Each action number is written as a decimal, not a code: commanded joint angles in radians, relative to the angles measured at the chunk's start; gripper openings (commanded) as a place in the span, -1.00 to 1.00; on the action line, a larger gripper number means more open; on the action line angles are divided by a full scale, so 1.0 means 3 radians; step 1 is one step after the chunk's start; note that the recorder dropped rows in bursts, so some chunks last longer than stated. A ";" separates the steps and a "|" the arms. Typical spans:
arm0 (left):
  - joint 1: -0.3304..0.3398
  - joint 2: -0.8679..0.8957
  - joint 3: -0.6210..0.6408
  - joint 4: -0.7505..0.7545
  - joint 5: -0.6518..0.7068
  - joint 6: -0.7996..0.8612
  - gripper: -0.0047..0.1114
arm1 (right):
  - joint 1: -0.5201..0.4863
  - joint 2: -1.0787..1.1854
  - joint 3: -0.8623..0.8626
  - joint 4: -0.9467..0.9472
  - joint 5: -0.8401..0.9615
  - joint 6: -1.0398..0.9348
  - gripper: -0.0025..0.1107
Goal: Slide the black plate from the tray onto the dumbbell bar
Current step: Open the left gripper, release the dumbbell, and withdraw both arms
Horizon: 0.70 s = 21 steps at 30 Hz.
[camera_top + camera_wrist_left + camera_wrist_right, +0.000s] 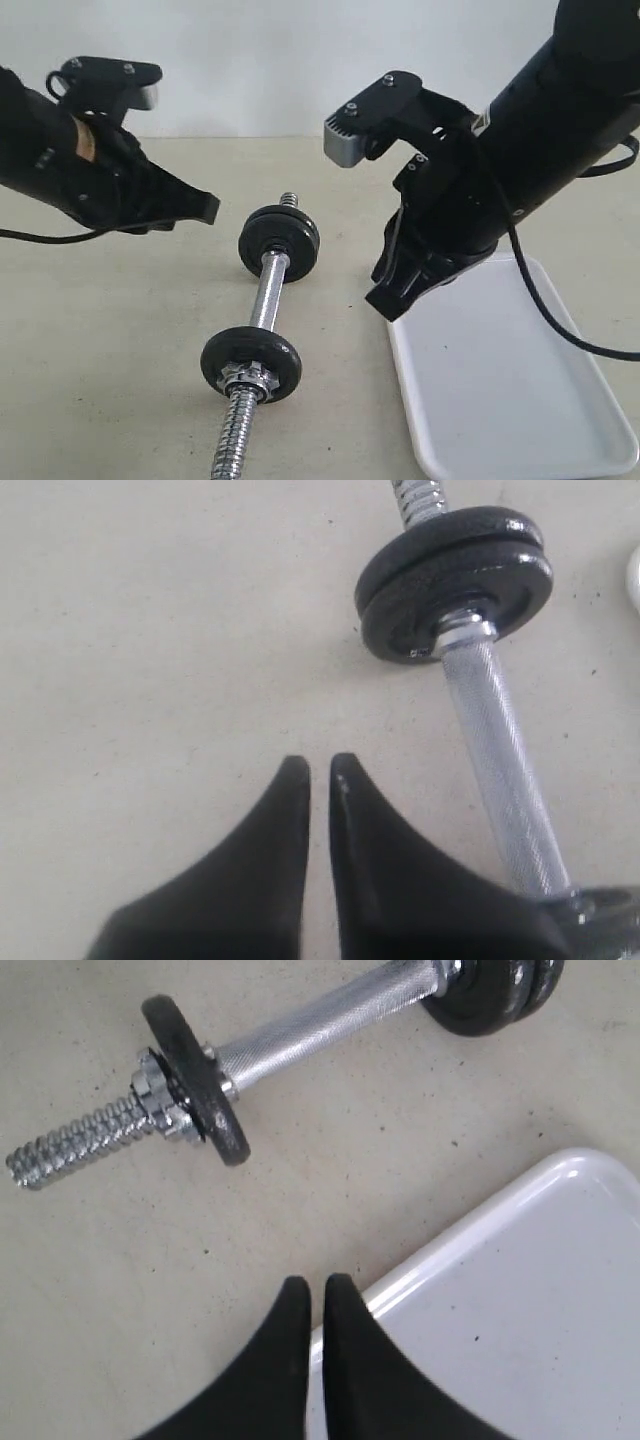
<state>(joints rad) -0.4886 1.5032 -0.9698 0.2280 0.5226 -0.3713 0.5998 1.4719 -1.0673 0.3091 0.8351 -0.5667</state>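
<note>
The dumbbell bar [268,295] lies on the table, running away from the camera. Two black plates [279,240] sit stacked at its far end. One black disc [250,362] sits near the front, backed by a chrome nut [250,380]. The white tray [500,400] lies to the right, and what shows of it holds nothing. My left gripper [210,208] hovers left of the far plates, shut and empty. My right gripper [385,300] hangs shut and empty over the tray's left edge. The wrist views show both pairs of jaws together: left gripper [319,765], right gripper [318,1285].
The right arm hides the tray's far end in the exterior view. The tray's rim [450,1235] lies well right of the bar's front threaded end [70,1150]. Bare beige table [100,350] spreads left of the bar.
</note>
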 commanded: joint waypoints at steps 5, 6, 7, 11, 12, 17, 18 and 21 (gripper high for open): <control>-0.0002 -0.0832 0.0007 -0.0101 0.0731 0.0519 -0.84 | 0.0009 -0.0075 -0.0004 -0.0500 0.0310 0.0147 -0.96; -0.0002 -0.0947 0.0007 -0.0189 0.0706 0.0648 -0.84 | 0.0009 -0.0110 -0.0004 -0.0500 0.0253 0.0147 -0.96; -0.0002 -0.1068 0.0007 -0.0307 0.0679 0.0774 -0.84 | 0.0009 -0.0149 -0.0004 -0.0466 0.0214 0.0150 -0.96; -0.0002 -0.1518 0.0015 -0.0853 0.0639 0.1182 -0.84 | 0.0009 -0.0359 -0.0004 -0.0190 0.0183 0.0234 -0.96; -0.0002 -0.1679 0.0041 -0.0989 0.0630 0.1270 -0.84 | 0.0009 -0.0428 -0.0004 -0.0107 0.0213 0.0234 -0.96; -0.0002 -0.2361 0.0354 -0.1086 0.0613 0.1353 -0.84 | 0.0009 -0.0771 -0.0004 0.0099 0.0526 0.0227 -0.96; -0.0002 -0.2563 0.0473 -0.1086 0.0613 0.1353 -0.84 | 0.0009 -0.0867 -0.0004 0.0122 0.0630 0.0227 -0.96; -0.0002 -0.3032 0.0737 -0.1129 0.0621 0.1353 -0.84 | 0.0009 -0.1085 -0.0004 0.0184 0.0956 0.0242 -0.96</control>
<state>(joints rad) -0.4886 0.7004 -0.8083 -0.0830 0.7063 0.0264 0.5998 1.2035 -1.0666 0.3430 1.0310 -0.4961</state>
